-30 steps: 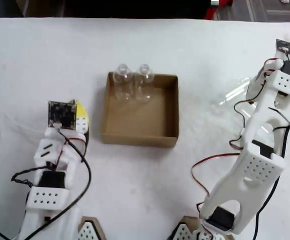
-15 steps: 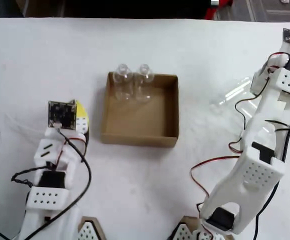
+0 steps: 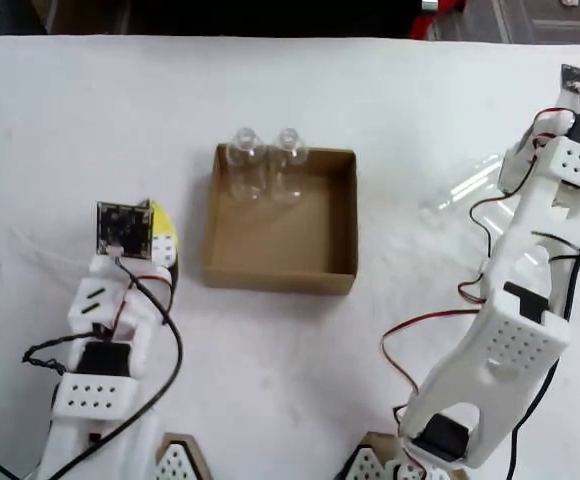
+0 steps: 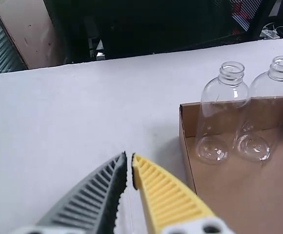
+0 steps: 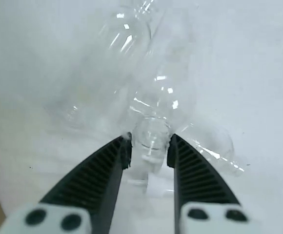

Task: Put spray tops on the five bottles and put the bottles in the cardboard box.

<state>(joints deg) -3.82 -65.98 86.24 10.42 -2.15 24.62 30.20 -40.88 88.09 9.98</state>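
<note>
bottles point(image 3: 248, 165) — two, uncapped — stand in the cardboard box point(image 3: 280, 272); left gripper point(image 4: 130, 163) pressed together beside it, right gripper point(image 5: 148, 144) pinches a lying bottle point(image 5: 160, 100) by its neck.

Nearest bottle point(image 5: 157, 109) — outline lost (blurred) among overlapping bottles point(image 5: 127, 44); number unclear.

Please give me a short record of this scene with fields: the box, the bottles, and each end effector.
box: cardboard box, open, on the white table
in box: two clear bottles, upright, side by side at the far wall, necks open, no spray tops
left end effector: shut, empty, beside the box
right end effector: at the neck of a lying bottle on the table; grip unclear
</note>
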